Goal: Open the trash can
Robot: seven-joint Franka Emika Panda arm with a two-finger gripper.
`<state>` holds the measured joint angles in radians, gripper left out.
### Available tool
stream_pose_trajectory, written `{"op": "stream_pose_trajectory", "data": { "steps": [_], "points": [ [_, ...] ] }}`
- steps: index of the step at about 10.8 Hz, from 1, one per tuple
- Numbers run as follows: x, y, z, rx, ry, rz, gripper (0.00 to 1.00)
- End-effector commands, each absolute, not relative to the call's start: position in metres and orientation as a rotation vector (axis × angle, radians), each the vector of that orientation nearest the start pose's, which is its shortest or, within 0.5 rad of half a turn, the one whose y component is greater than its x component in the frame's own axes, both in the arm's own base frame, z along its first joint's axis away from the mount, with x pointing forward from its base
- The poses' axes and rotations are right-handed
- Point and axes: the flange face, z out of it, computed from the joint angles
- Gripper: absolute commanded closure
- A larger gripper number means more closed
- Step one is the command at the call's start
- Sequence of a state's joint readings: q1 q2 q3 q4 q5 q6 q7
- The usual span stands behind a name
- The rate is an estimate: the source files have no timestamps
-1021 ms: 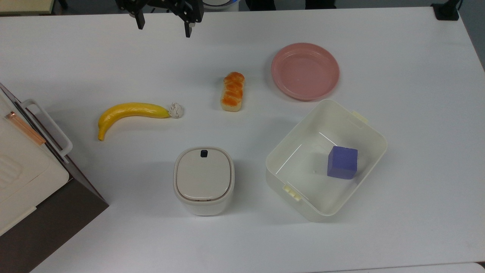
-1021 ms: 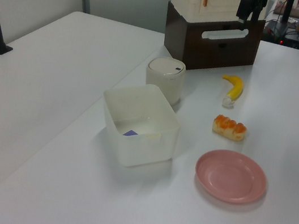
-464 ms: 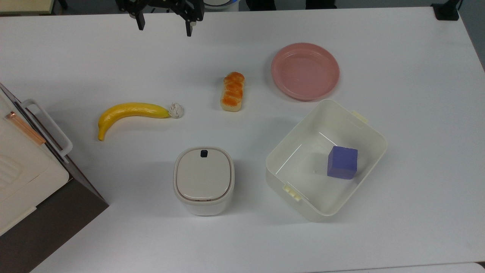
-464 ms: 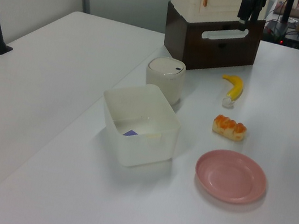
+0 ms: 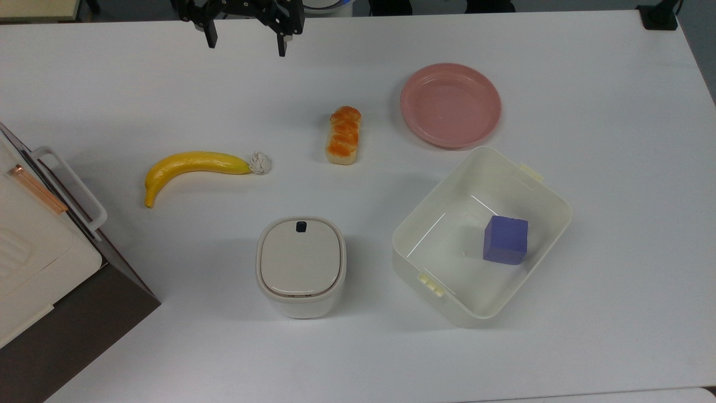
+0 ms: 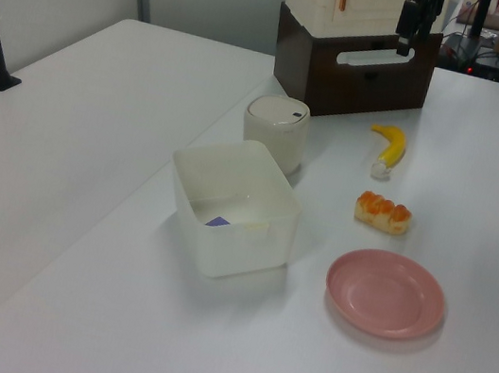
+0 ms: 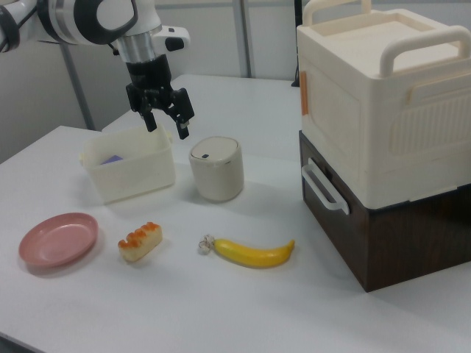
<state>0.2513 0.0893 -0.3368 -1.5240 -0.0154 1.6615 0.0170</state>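
Cream-white trash can [image 5: 301,266] sits closed between banana [image 5: 193,167] and tub [image 5: 536,193] in the top view, where the gripper [image 5: 246,46], fingers apart, is cut off by the frame's upper edge, shifted slightly since a second ago. In the left view, the tub wall half-hides a purple block [image 6: 216,222]. In the right view, the gripper [image 7: 163,123] hangs left of the can [image 7: 216,168].

White-and-black arm [image 7: 96,18] ending in black jaws.
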Motion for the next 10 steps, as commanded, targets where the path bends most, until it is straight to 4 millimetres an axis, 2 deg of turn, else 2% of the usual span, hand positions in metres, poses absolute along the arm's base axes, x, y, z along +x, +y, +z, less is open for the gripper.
{"op": "stream_pose_trajectory", "data": {
  "steps": [1, 10],
  "points": [
    [0.583, -0.0421, 0.6082, -3.155, 0.12, -0.109, 0.0],
    [0.5836, -0.0358, 0.6028, -3.17, 0.089, -0.099, 0.02]
  ]
}}
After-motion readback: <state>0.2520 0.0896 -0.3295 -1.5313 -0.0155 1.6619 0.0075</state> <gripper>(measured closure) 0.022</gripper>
